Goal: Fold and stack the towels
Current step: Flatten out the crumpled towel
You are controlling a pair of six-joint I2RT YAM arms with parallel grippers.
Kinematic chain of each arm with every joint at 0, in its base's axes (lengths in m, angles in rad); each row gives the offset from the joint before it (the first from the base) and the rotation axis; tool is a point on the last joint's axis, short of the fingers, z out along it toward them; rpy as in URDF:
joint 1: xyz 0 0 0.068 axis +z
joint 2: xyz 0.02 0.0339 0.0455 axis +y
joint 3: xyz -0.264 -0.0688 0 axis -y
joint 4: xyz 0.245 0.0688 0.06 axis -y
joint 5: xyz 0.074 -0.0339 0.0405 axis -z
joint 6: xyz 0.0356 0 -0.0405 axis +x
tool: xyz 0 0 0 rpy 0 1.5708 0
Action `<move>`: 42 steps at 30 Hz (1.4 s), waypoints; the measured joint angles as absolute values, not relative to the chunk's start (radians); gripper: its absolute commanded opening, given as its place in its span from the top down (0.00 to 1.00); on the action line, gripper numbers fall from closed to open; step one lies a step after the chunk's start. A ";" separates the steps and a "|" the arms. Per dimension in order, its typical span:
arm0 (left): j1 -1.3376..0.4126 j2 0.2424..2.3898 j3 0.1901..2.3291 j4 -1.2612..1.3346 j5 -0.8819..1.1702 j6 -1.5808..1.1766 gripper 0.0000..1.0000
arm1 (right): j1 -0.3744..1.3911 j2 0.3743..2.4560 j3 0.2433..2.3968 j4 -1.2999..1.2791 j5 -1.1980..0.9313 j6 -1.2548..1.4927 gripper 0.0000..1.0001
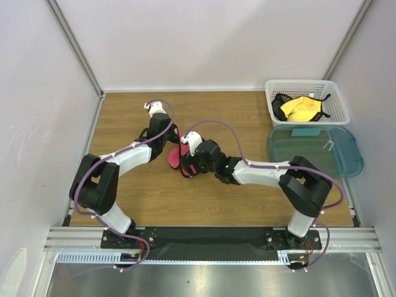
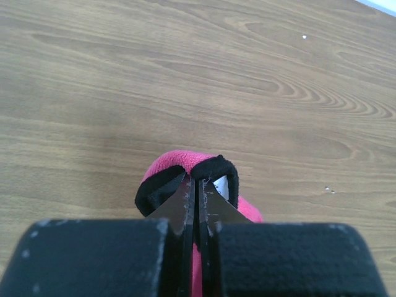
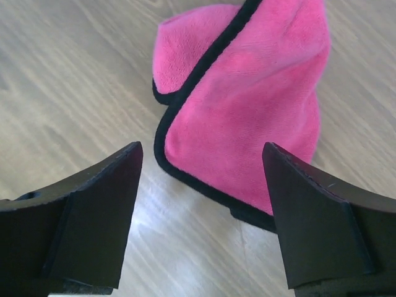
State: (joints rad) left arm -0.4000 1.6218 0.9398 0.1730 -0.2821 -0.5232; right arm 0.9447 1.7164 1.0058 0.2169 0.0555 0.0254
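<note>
A pink-red towel [image 1: 175, 158] with black edging hangs bunched over the middle of the table. My left gripper [image 2: 199, 180] is shut on its top fold [image 2: 179, 164], lifting it. In the right wrist view the towel [image 3: 247, 105] drapes down to the wood, its black-edged lower corner lying between my fingers. My right gripper [image 3: 202, 145] is open just in front of that corner, touching nothing; in the top view it [image 1: 187, 168] sits right beside the cloth. A yellow towel [image 1: 301, 108] lies crumpled in the basket with black cloth beside it.
A white lattice basket [image 1: 306, 82] stands at the back right. A teal translucent tub [image 1: 346, 154] sits just in front of it, near the right edge. White walls close off the table's back and sides.
</note>
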 measured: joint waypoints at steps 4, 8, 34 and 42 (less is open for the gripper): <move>-0.392 1.623 0.896 0.208 -0.281 -0.536 1.00 | 0.996 1.798 1.031 0.221 0.135 0.030 0.22; -0.390 1.623 0.844 0.231 -0.281 -0.553 1.00 | 1.021 1.846 1.033 0.214 0.169 0.034 0.23; -0.359 1.619 0.709 0.337 -0.249 -0.588 1.00 | 1.090 1.980 1.127 0.187 0.296 0.047 0.53; -0.353 1.608 0.701 0.339 -0.230 -0.588 1.00 | 1.051 1.986 1.128 0.192 0.278 0.078 0.82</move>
State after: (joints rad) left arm -0.3527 1.6081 0.7006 0.3393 -0.2302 -0.5877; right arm 1.0508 1.9862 1.1282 0.1925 0.2779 0.0776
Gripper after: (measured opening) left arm 0.014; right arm 0.254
